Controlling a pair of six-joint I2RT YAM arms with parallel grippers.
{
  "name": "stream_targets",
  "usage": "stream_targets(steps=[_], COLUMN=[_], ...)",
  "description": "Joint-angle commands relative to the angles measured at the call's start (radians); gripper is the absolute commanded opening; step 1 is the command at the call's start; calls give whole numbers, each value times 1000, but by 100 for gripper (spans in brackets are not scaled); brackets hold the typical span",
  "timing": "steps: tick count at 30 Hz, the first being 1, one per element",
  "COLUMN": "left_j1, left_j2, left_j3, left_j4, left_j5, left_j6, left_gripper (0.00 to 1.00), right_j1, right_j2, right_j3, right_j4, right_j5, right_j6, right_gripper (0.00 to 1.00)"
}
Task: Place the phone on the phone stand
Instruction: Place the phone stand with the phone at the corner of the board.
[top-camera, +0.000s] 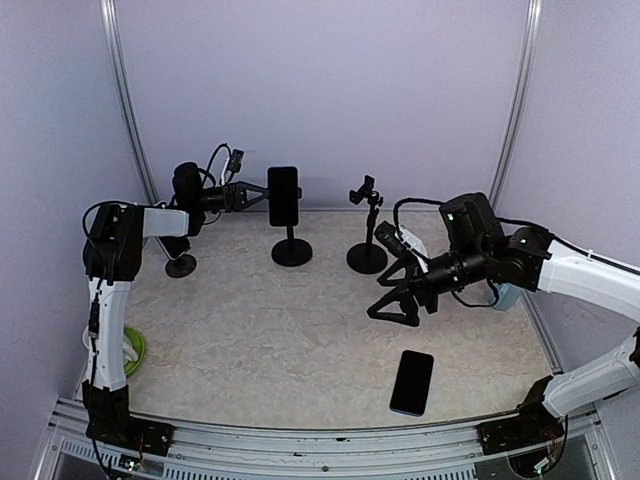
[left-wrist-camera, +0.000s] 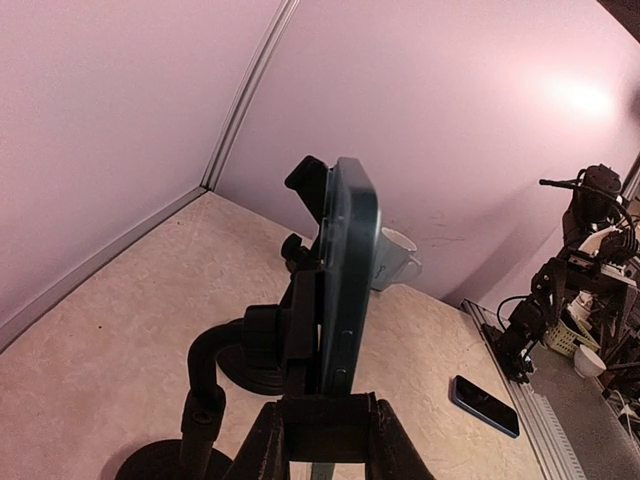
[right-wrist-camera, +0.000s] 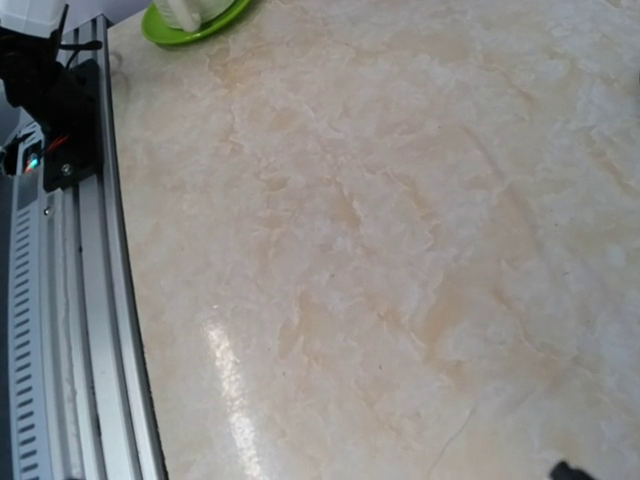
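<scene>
At the back of the table, the left pincer (top-camera: 262, 195) is pinching the phone (top-camera: 283, 195). Its two fingers (left-wrist-camera: 265, 445) are close together, one on each flat side of the phone, near the edge that faces the arm.

The phone is standing up tall, high off the table top. It is thin and dark, with round corners. From above, its flat face looks black and blank. In the left wrist view it shows from the side, where its rim (left-wrist-camera: 352, 270) looks dark blue-green with small buttons on it. Its back rests against the black clip at the top of the phone stand (top-camera: 291, 250). The stand is a thin black pole on a flat round foot.

A little to the right is a second stand (top-camera: 367, 250) with a small bare clip on top. To the left, under the left arm, sits a round base (top-camera: 181, 265).

The right pincer (top-camera: 378, 298) hangs over the middle right of the table (top-camera: 260, 330). Its fingers are spread wide apart and hold nothing. A second phone (top-camera: 412, 382) lies flat near the front edge, below that pincer and apart from it. It is dark too.

A green dish (top-camera: 134, 350) sits at the left edge. A light blue cup (left-wrist-camera: 395, 255) shows behind the held phone in the left wrist view.
</scene>
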Motion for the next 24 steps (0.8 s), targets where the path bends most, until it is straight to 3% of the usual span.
stream_targets(steps=[1,16,24], left_j1=[12,22,23], left_j2=[-50,-58,-55], left_j3=[21,-10,-15], left_j4=[100,86,72], left_j5=[-15,-23,-35], left_j6=[10,24,25], left_gripper=[0,0,30], right_j1=[-10,-10,-10], right_j2=[-19,-9,-9], right_j3=[-11,0,5], right_j4=[19,17,10], right_j5=[-11,-22,-24], right_j6=[9,9,9], right_gripper=[100,100,100])
